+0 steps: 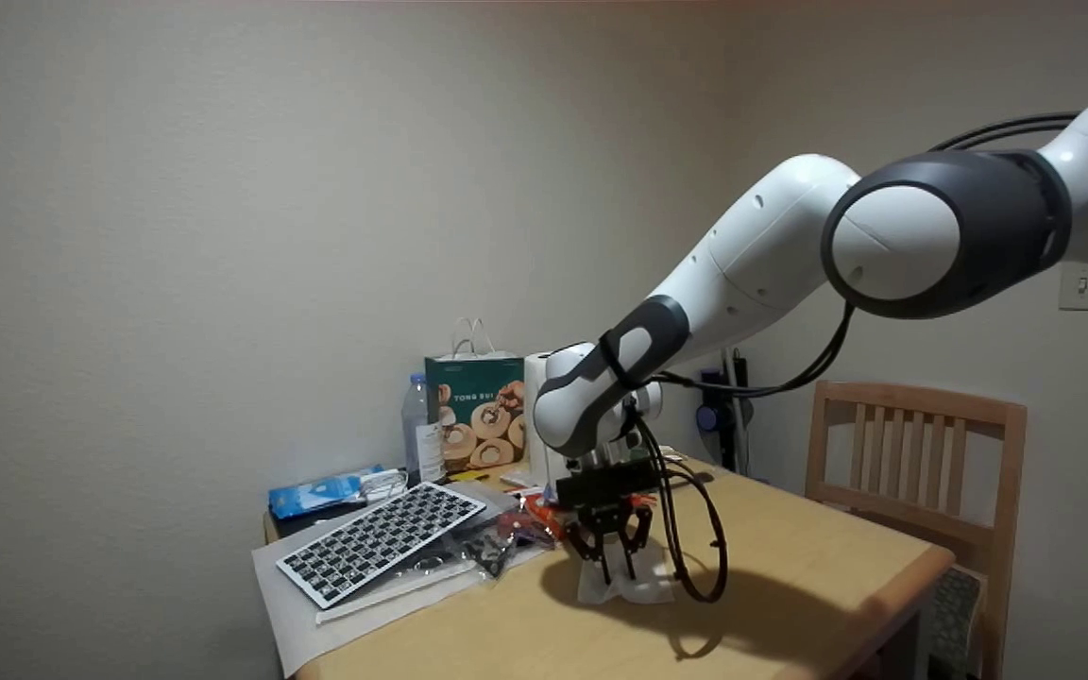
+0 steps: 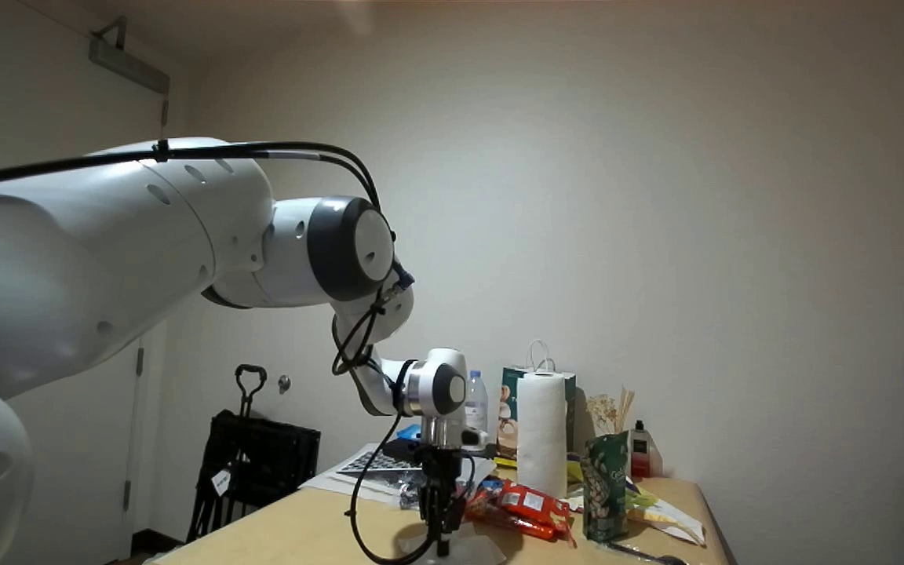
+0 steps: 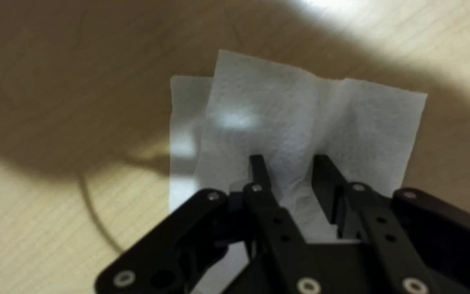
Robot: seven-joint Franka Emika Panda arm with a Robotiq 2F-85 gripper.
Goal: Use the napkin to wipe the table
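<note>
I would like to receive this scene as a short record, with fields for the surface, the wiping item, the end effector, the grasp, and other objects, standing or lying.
Surface: table, wood-coloured
Wiping item: napkin, white, on the table, overlapping layers visible
Gripping part: end effector, pointing down at the napkin, jaws apart
Grasp: not shut on the napkin; the fingertips touch it
Standing: paper towel roll, green paper bag, clear bottle, green pouch
Lying: keyboard, red packets
</note>
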